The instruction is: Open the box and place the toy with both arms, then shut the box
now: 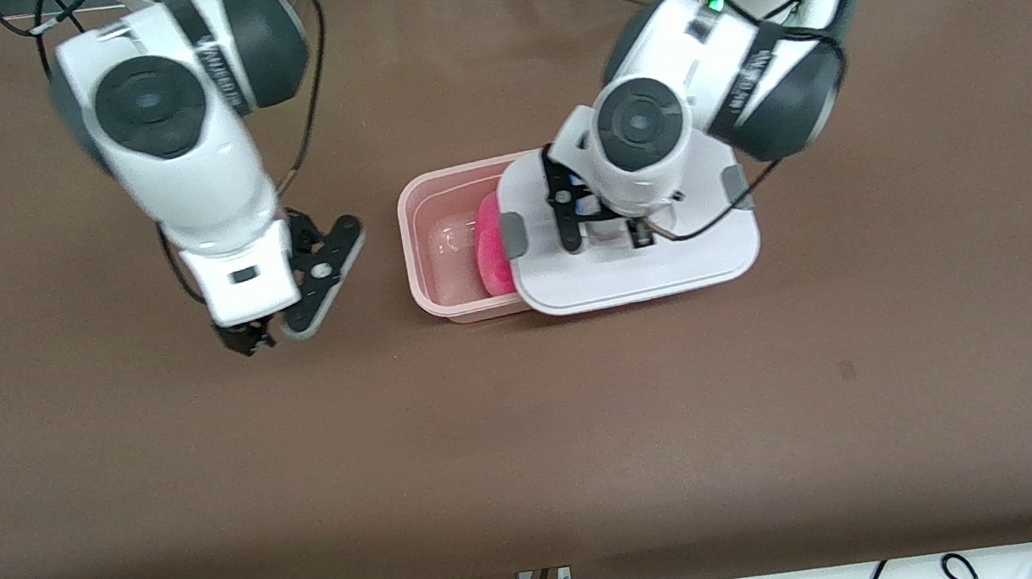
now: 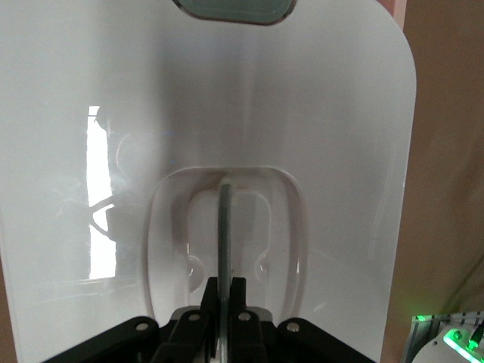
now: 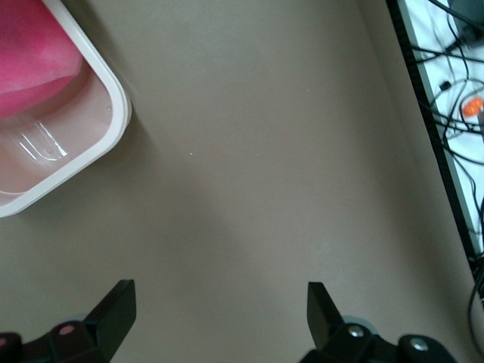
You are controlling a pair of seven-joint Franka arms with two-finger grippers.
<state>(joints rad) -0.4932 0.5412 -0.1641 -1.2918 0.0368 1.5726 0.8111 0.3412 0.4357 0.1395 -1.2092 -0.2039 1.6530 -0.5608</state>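
The pale-pink box (image 1: 440,239) stands at the table's middle with the hot-pink toy (image 1: 492,250) inside it. The white lid (image 1: 644,266) lies over most of the box, offset toward the left arm's end, so the part of the box toward the right arm's end is uncovered. My left gripper (image 1: 570,221) is shut on the lid's clear handle (image 2: 224,227); the left wrist view shows the lid (image 2: 318,113) and the gripper (image 2: 225,286). My right gripper (image 1: 270,336) is open and empty over bare table beside the box. The right wrist view shows that gripper (image 3: 219,299), the box's corner (image 3: 113,121) and the toy (image 3: 30,53).
The brown table (image 1: 538,448) stretches wide around the box. Cables and white gear (image 3: 454,91) lie off the table's edge. A small dark spot (image 1: 847,370) marks the tabletop nearer the front camera.
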